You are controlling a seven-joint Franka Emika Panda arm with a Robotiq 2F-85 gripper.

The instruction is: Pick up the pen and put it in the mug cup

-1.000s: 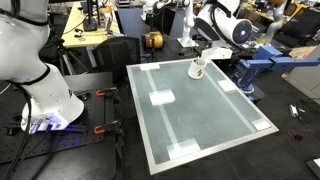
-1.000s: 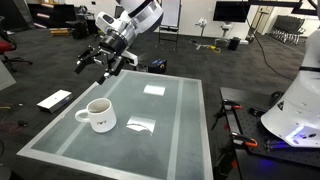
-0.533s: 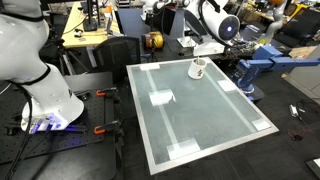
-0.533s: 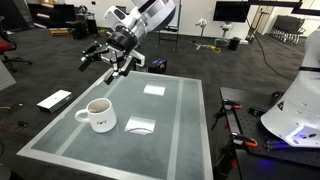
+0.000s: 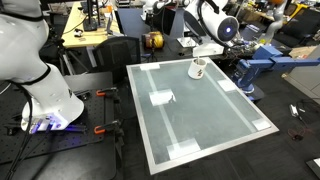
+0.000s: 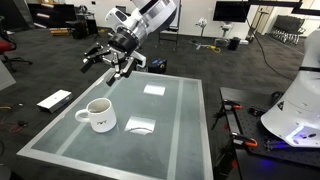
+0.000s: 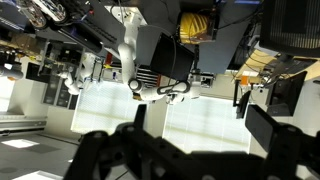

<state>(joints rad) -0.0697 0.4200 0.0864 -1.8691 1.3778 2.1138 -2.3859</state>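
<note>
White mug cup is seen upright near the table edge. The gripper is held above and beyond it, its 2 fingers spread with nothing seen between them. The pen cannot be made out anywhere and is judged to lie inside the mug. Only withdrawal of the arm would then be called for.

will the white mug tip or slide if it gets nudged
Probably slides rather than tips: the mug looks squat and wide-based, standing upright on a smooth, glossy table. Likely rigid and breakable, looking like ceramic. Its side handle could make it turn when pushed off-centre.
</note>
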